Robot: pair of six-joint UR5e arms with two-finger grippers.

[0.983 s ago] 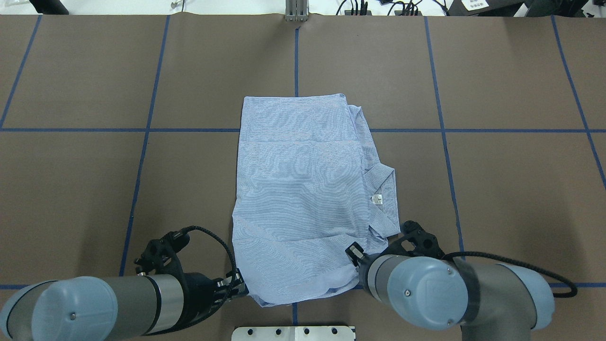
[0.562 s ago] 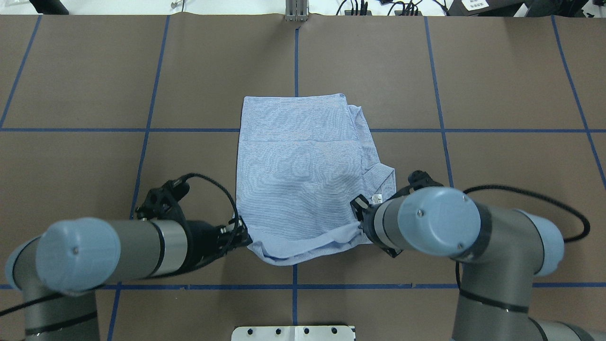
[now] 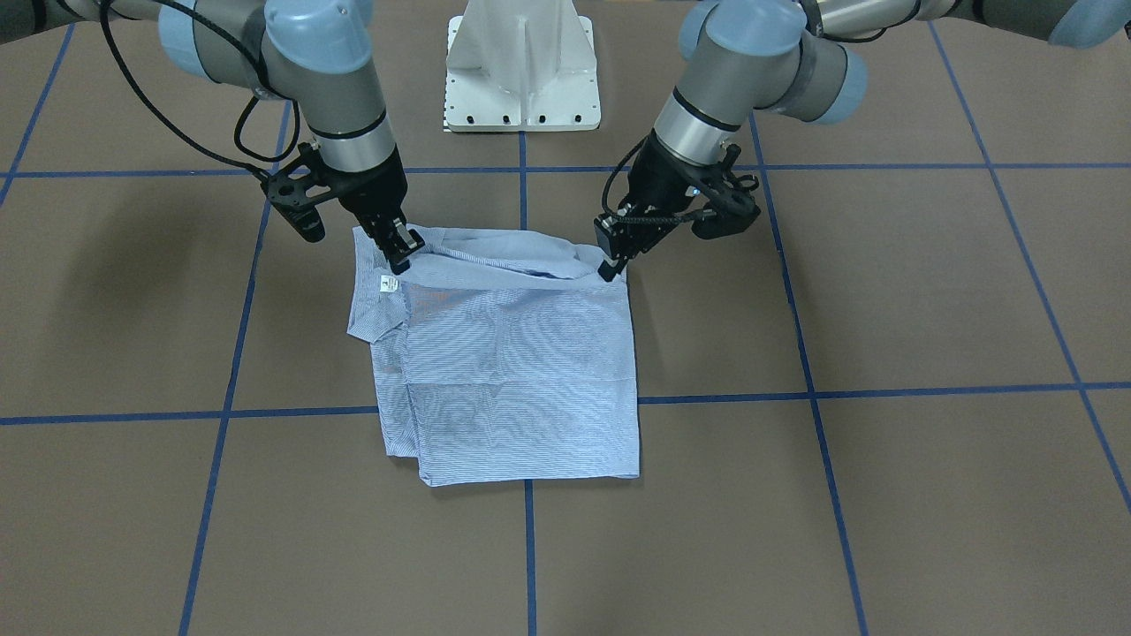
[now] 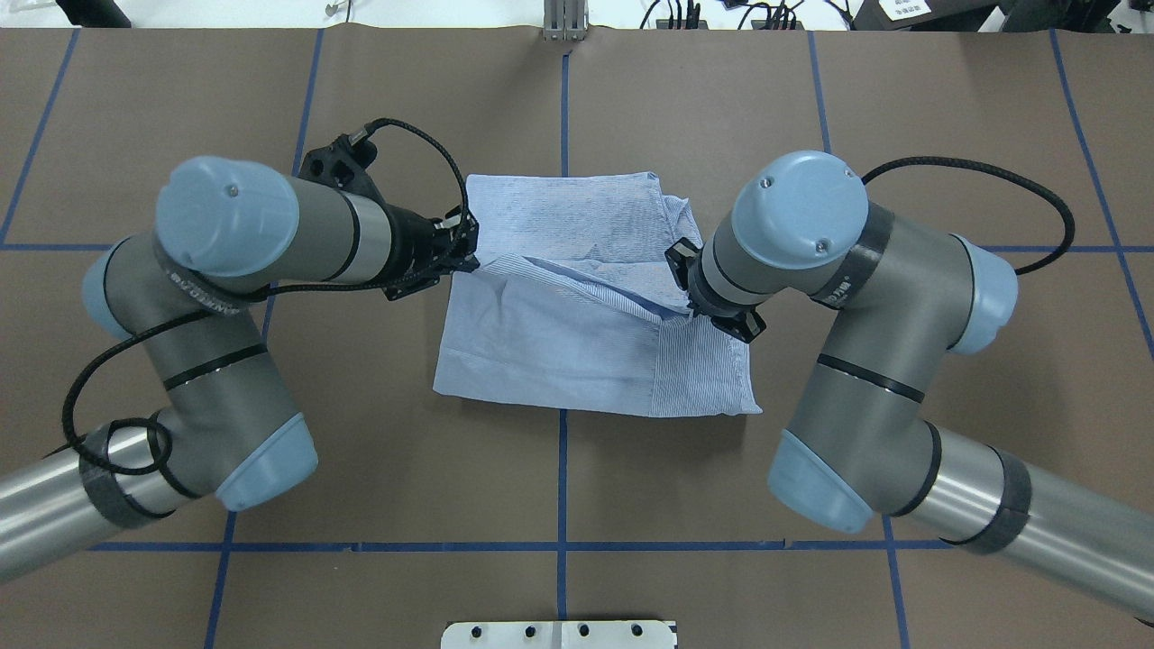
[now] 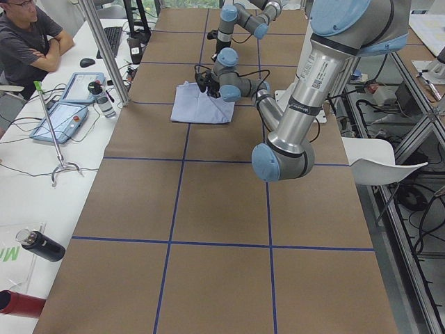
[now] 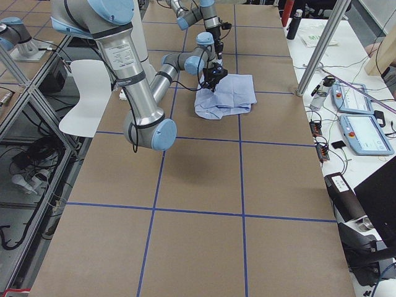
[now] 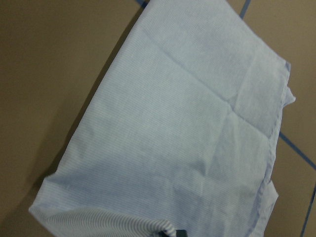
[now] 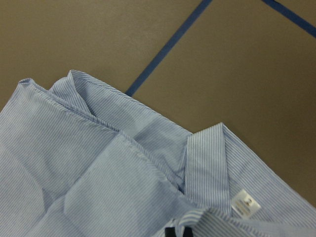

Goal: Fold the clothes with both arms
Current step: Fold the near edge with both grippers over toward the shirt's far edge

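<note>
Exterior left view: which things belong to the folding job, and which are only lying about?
Job: shirt; left end effector and right end effector, both gripping its raised edge.
Lying about: black bottle, computer mouse, tablet, all on the white side bench.

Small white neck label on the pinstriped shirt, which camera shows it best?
The right wrist-mounted view: the small white neck label sits close up, beside the collar of the blue-and-white pinstriped shirt. The front-facing view shows only a tiny white square; the overhead, left wrist and side views do not show it.
</note>
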